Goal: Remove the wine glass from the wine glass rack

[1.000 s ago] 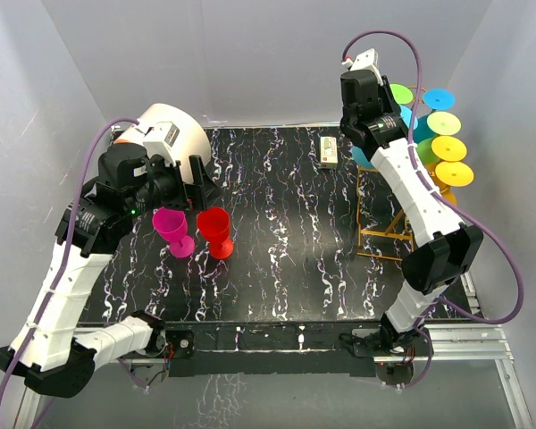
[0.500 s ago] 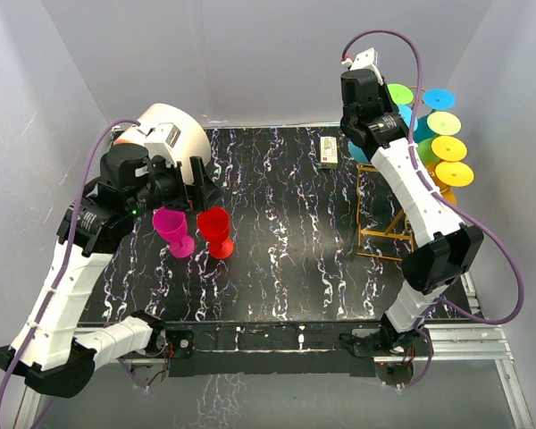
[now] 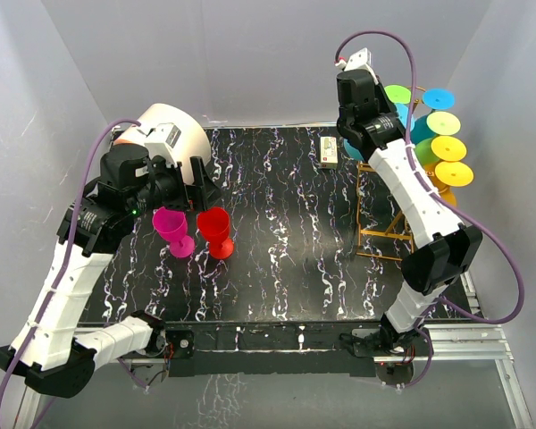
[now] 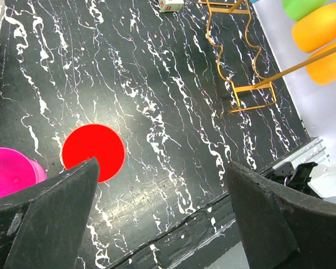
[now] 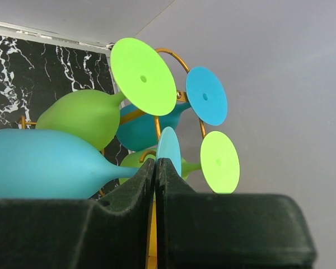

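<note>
Hanging on the wine glass rack (image 3: 376, 235) at the far right of the table (image 3: 286, 223), the pale blue wine glass (image 5: 39, 165) lies tilted among other coloured glasses (image 5: 84, 117). Right gripper (image 5: 156, 162): fingers drawn together on its stem, just beside the foot. Left gripper (image 4: 162, 168): fingers spread wide, above a red glass (image 4: 93, 152) and a pink glass (image 4: 8, 168) at the left
</note>
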